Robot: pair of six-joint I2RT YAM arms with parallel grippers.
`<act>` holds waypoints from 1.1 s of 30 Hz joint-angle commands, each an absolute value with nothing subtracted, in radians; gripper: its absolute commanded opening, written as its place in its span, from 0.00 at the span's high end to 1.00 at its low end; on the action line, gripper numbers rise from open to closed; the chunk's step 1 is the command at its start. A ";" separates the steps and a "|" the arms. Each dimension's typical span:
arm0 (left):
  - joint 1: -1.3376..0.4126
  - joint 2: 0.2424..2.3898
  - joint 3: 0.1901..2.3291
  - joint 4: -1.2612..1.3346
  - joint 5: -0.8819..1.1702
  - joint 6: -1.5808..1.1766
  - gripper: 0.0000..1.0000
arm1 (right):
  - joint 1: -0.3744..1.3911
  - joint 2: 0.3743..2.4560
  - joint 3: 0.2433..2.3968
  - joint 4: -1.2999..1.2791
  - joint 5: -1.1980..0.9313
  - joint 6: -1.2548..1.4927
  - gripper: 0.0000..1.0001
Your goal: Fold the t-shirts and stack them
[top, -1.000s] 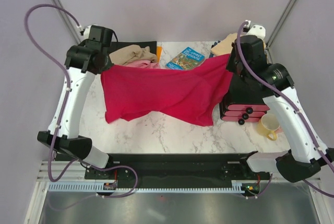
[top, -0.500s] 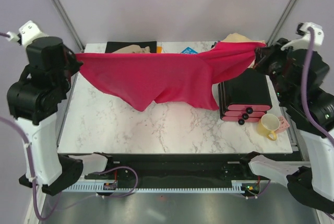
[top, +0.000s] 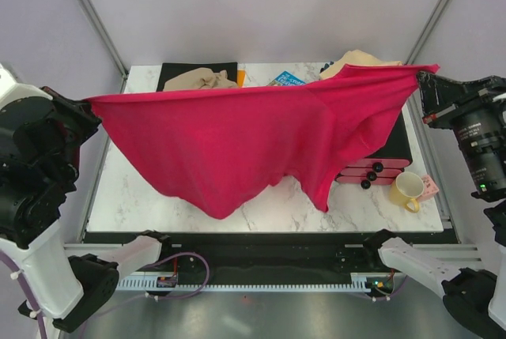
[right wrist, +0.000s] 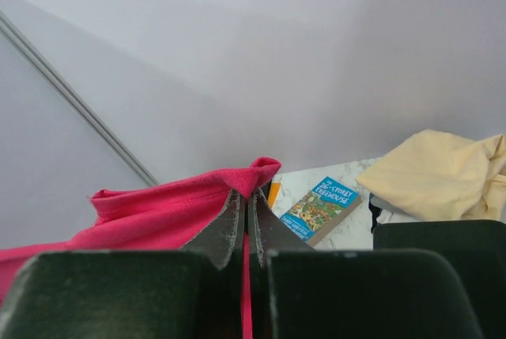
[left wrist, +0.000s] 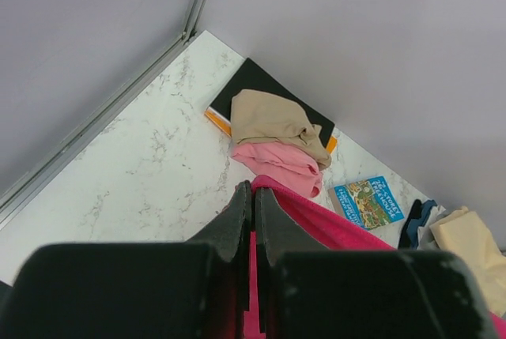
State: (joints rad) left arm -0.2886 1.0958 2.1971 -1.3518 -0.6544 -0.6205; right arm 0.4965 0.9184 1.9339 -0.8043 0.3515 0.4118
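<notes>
The crimson red t-shirt [top: 253, 137] hangs stretched wide in the air above the table, its lower edge drooping in two points. My left gripper [top: 88, 104] is shut on its left corner and shows in the left wrist view [left wrist: 253, 190] pinching red cloth [left wrist: 316, 224]. My right gripper [top: 424, 77] is shut on the right corner, where the right wrist view [right wrist: 247, 195] has red fabric [right wrist: 158, 209] bunched over the fingertips. A tan-brown t-shirt [left wrist: 273, 122] lies crumpled on a pink t-shirt [left wrist: 281, 163] at the back left. A pale peach-cream t-shirt [right wrist: 431, 173] lies at the back right.
A flat black mat [top: 178, 73] lies under the tan shirt at the back left, with an orange edge beside it. A blue illustrated book [left wrist: 368, 202] lies at the back centre. A black and pink drawer unit [top: 371, 167] and a yellow mug [top: 408, 190] stand at the right.
Both arms have swung outward and upward, lifting the red t-shirt off the table and spreading it wide. It now hangs taut between the grippers.
</notes>
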 commanded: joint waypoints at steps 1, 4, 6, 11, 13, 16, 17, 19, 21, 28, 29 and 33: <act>-0.281 1.132 2.171 -1.531 -0.778 -0.609 0.98 | 0.488 0.983 1.950 -0.813 0.390 0.383 1.00; -0.281 1.187 2.154 -1.517 -0.795 -0.591 0.98 | 0.488 1.051 1.963 -0.830 0.399 0.370 1.00; -0.281 1.238 2.148 -1.494 -0.799 -0.584 0.98 | 0.489 1.130 1.988 -0.854 0.413 0.339 1.00; -0.281 1.402 2.290 -1.488 -0.778 -0.595 0.98 | 0.488 1.304 2.164 -0.856 0.503 0.287 1.00; -0.279 1.474 2.341 -1.483 -0.767 -0.595 0.98 | 0.485 1.396 2.267 -0.854 0.515 0.262 1.00; -0.278 1.534 2.405 -1.477 -0.750 -0.594 0.98 | 0.456 1.502 2.395 -0.853 0.502 0.270 1.00; -0.276 1.543 2.425 -1.476 -0.749 -0.597 0.98 | 0.425 1.526 2.423 -0.853 0.462 0.281 1.00; -0.265 1.558 2.440 -1.476 -0.744 -0.600 0.98 | 0.390 1.575 2.489 -0.839 0.407 0.310 1.00; -0.255 1.562 2.457 -1.474 -0.742 -0.609 0.98 | 0.350 1.588 2.499 -0.803 0.353 0.316 1.00; -0.249 1.508 2.523 -1.466 -0.795 -0.621 0.98 | 0.270 1.534 2.476 -0.749 0.313 0.314 1.00; -0.249 1.499 2.507 -1.471 -0.799 -0.624 0.98 | 0.268 1.511 2.456 -0.747 0.311 0.308 1.00; -0.249 1.407 2.372 -1.467 -0.792 -0.618 0.98 | 0.265 1.437 2.303 -0.745 0.285 0.328 1.00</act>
